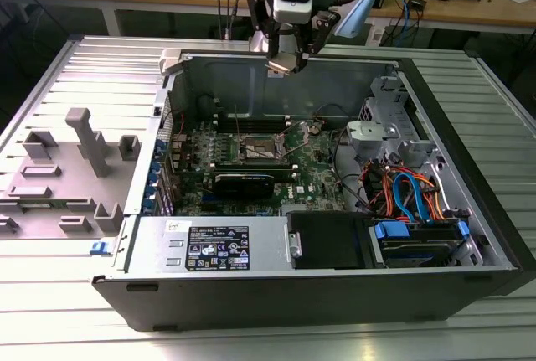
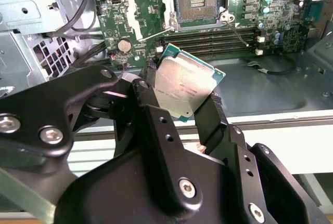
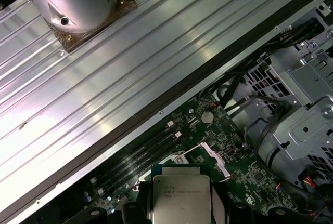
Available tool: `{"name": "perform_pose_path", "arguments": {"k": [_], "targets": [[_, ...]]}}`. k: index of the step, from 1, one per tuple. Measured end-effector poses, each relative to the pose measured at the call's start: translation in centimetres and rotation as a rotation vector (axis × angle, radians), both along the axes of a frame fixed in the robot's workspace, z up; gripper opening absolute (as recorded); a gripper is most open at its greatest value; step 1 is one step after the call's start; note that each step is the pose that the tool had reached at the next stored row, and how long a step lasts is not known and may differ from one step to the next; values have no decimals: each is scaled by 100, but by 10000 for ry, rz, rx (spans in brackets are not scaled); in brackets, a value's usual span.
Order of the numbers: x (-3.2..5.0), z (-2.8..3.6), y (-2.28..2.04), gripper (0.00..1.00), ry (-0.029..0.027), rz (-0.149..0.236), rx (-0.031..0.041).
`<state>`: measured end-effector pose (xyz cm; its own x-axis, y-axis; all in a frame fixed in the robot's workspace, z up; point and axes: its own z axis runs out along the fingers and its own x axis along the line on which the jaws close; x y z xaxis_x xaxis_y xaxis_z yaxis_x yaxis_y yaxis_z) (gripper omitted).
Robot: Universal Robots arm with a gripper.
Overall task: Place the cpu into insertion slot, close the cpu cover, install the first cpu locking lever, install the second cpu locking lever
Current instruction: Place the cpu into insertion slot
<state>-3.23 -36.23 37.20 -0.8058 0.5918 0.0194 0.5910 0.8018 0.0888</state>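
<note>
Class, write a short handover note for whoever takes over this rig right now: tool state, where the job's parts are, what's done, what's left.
Tool: shut on the cpu, held in the air over the far wall of the computer case in the exterior view.
Insertion slot: bare, dark centre exposed.
Cpu cover: swung open beside the slot.
Done: cpu is in the tool.
Left: cpu not yet seated, cover not closed, neither locking lever installed.

The flat, square, silver-topped cpu (image 3: 180, 195) runs off the first wrist view's edge. In the second wrist view, black jaws hide parts of two edges. In the exterior view, the small silver-rimmed insertion slot (image 1: 254, 148) looks perhaps uncovered.
</note>
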Motion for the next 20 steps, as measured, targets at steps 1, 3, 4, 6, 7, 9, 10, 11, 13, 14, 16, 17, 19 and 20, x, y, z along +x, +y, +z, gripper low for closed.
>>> {"name": "perform_pose_path", "arguments": {"k": [1,3,4,6,7,9,10,11,13,14,16,17,19,20], "targets": [[0,0,0,54,-1,-2,0],[0,0,0,54,-1,-3,0],[0,0,0,54,-1,-4,0],[0,0,0,54,-1,-6,0],[0,0,-1,54,0,-7,0],[0,0,-1,54,-1,-9,0],[0,0,-1,54,-1,-41,0],[0,0,-1,54,-1,-82,0],[0,-1,-2,54,-1,-237,-1],[0,-1,-2,54,-1,-307,-2],[0,-3,-2,54,-1,-540,-1],[-3,-2,-2,54,0,-636,-1],[-9,-3,-2,54,0,-653,-1],[-9,-3,-2,54,-1,-652,-1]]}}
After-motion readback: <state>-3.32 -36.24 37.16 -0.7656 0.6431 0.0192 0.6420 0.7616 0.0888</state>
